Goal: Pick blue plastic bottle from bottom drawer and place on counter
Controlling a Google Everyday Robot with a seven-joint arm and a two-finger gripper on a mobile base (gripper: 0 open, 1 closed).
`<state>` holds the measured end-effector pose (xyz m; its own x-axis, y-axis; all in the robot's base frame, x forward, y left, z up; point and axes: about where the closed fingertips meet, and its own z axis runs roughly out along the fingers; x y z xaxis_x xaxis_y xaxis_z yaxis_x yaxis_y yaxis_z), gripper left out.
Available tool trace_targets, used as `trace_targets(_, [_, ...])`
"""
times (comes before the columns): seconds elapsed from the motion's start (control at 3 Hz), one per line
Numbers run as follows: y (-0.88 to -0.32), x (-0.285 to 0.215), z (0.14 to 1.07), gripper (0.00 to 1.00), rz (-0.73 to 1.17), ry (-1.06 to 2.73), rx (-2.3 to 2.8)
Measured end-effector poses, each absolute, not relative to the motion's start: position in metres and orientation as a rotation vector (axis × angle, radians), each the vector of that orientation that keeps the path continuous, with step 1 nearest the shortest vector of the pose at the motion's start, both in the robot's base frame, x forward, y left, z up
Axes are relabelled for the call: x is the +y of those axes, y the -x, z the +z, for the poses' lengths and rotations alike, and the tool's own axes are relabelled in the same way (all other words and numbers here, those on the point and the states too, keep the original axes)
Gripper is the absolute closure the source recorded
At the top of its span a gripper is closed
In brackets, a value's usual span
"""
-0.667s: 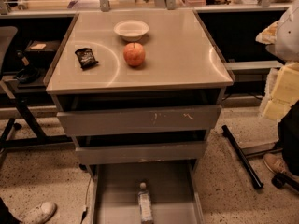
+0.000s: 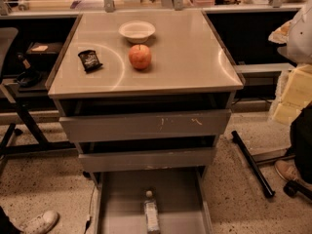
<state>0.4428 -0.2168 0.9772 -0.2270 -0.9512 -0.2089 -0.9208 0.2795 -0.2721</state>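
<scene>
At the bottom edge of the view, the blue plastic bottle [image 2: 151, 212] sits in the pulled-out bottom drawer [image 2: 122, 199], near its middle. It is a slim clear body with a small pale cap toward the cabinet and a pale bluish label, and its lower end is cut off by the frame. It lies on the drawer floor. The drawer is a shallow grey metal tray with a flat matte floor and low sides. Above it are two grey drawer fronts, the upper one [image 2: 146, 126] scratched. The counter [image 2: 195, 57] is a broad, squarish, glossy beige-grey slab with a thin edge, carrying a round red-orange apple [image 2: 140, 56], a white shallow bowl [image 2: 137, 31] behind it and a crinkled dark packet [image 2: 89, 60] to one side. The gripper shows in part at the right edge of this view, and it is open.
</scene>
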Motion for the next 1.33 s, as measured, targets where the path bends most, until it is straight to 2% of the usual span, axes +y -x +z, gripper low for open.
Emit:
trace_targets(0.33, [-0.452, -0.201, 0.947, 0.00, -0.166, 1.660, 2.259])
trace_targets(1.0, [-0.455, -0.153, 0.808, 0.00, 0.054, 1.702, 2.420])
trace_targets(1.33, [-0.453, -0.153, 0.801, 0.00, 0.066, 1.704, 2.432])
